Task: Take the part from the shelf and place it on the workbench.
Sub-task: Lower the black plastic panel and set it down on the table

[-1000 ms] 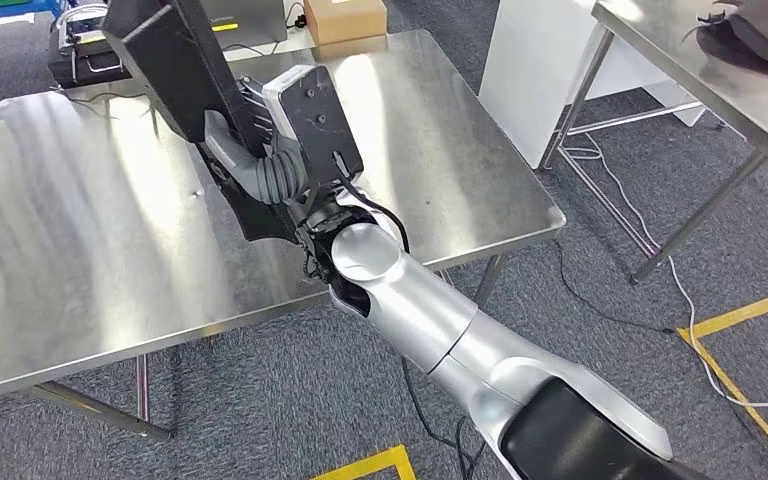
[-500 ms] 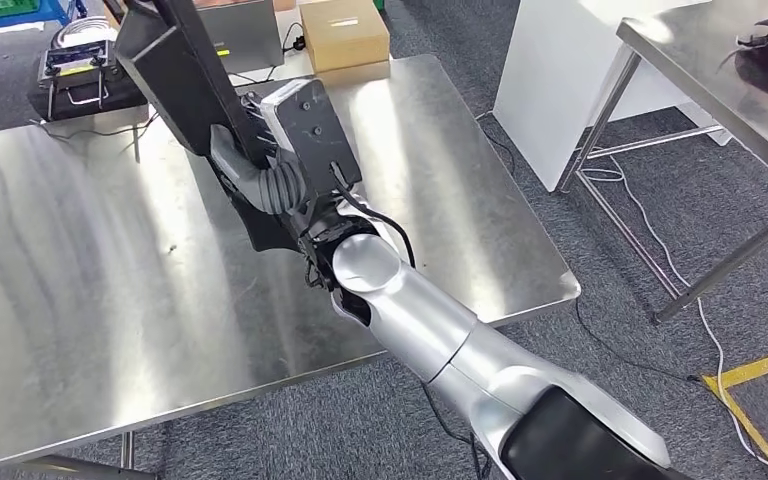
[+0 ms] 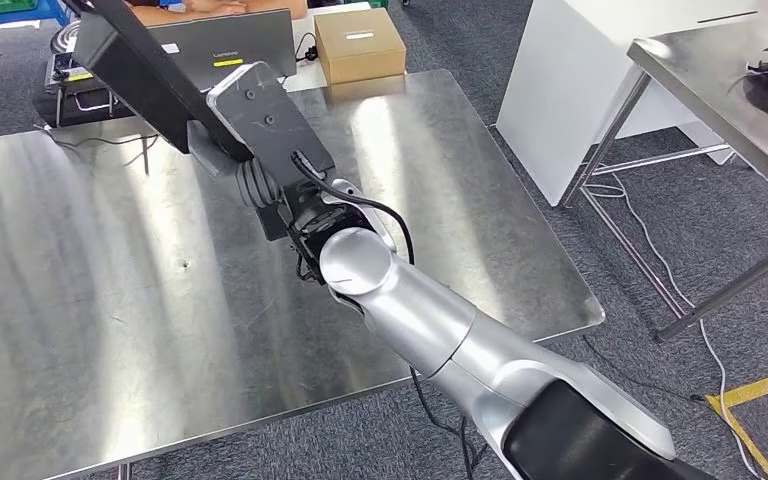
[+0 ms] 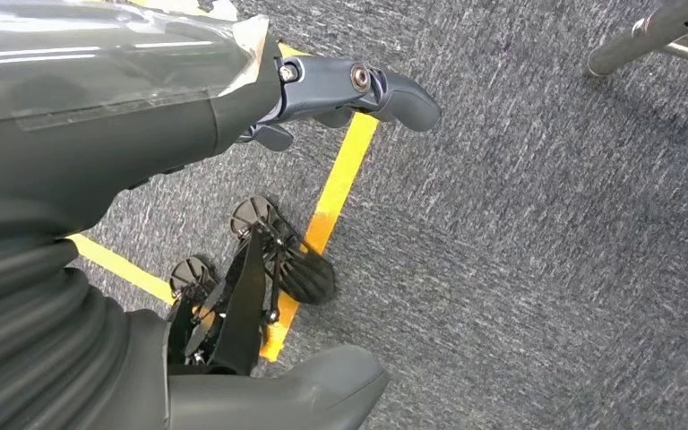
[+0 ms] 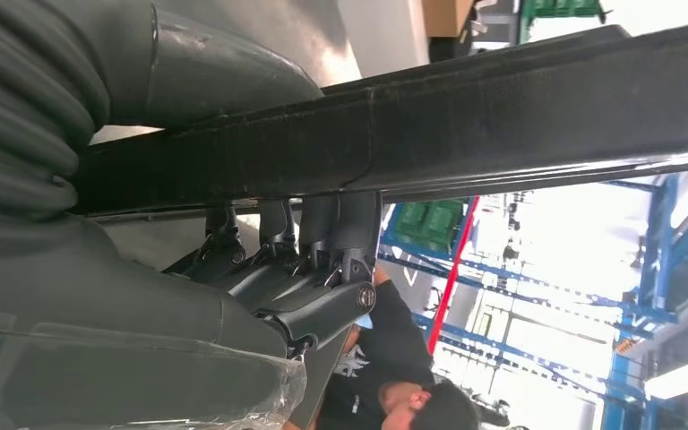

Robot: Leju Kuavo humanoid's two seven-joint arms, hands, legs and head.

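Black part [image 3: 130,70] cut off, right hand [image 3: 222,150] gripping

A workshop or robotics lab is showing here. Steel bench [image 3: 110,300] tops are standing on grey carpet [image 3: 600,240] marked with yellow floor tape [image 3: 760,385], and blue racking [image 5: 645,296] is rising behind.

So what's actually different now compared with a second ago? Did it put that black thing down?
Not yet. The right robot hand still grips the long black part and has moved it only slightly over the steel workbench. The camera also shifted, so the whole scene slid in the picture; the cardboard box did not move itself. The left robot hand hangs open above the floor.
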